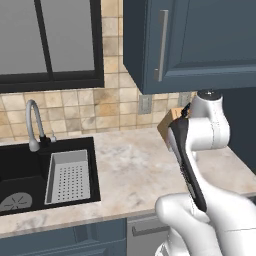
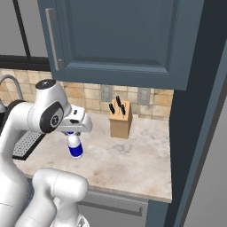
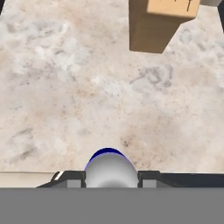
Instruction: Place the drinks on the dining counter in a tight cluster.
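Claw (image 2: 74,138) clamped on small bottle (image 2: 76,147), above marble counter (image 2: 133,159); knives in wooden block (image 2: 120,119).

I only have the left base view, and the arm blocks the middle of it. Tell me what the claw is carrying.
Observer: In the right base view the claw grips a small bottle with a blue label, hanging bottom-down above the marble counter.
Operator: Tell me what that tan corner behind the arm is.
Observer: A wooden knife block with dark handles sticking out, standing on the counter near the tiled wall.
Operator: Say whether the bottle is touching the counter.
Observer: It looks lifted clear; the hand view shows bare marble ahead of the bottle, with the knife block beyond it.
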Available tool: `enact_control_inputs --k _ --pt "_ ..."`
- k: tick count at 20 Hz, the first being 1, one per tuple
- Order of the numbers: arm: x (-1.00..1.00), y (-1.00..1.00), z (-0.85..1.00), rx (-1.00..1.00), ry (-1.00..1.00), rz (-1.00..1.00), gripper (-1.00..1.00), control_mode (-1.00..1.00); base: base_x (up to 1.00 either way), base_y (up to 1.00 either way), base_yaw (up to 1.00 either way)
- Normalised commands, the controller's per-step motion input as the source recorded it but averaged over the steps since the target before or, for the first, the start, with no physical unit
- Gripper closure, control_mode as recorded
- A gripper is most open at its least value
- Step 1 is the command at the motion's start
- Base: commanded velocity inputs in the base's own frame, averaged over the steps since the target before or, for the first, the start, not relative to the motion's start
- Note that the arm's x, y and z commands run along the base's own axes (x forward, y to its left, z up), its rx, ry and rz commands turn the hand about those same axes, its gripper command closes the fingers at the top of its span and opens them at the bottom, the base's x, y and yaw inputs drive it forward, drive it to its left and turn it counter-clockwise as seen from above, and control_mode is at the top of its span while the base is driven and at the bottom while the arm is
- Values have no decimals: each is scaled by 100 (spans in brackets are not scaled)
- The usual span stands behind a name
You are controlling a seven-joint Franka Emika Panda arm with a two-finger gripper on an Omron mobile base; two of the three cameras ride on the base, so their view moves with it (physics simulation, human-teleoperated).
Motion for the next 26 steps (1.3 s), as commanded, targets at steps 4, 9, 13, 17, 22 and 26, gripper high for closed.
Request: enact_control_inputs --k 4,9,13,17,22,26 --pt "-9 1 16 -2 2 0 100 -100 0 0 0" --pt "-2 0 18 -4 2 0 100 -100 0 0 0" --pt "0 0 20 -2 4 0 100 100 0 0 0" --pt "0 0 0 0 0 0 100 100 -22 0 0" --pt "0 0 0 0 0 0 100 100 -77 0 0" --pt "0 0 0 0 0 0 100 100 -100 49 17"
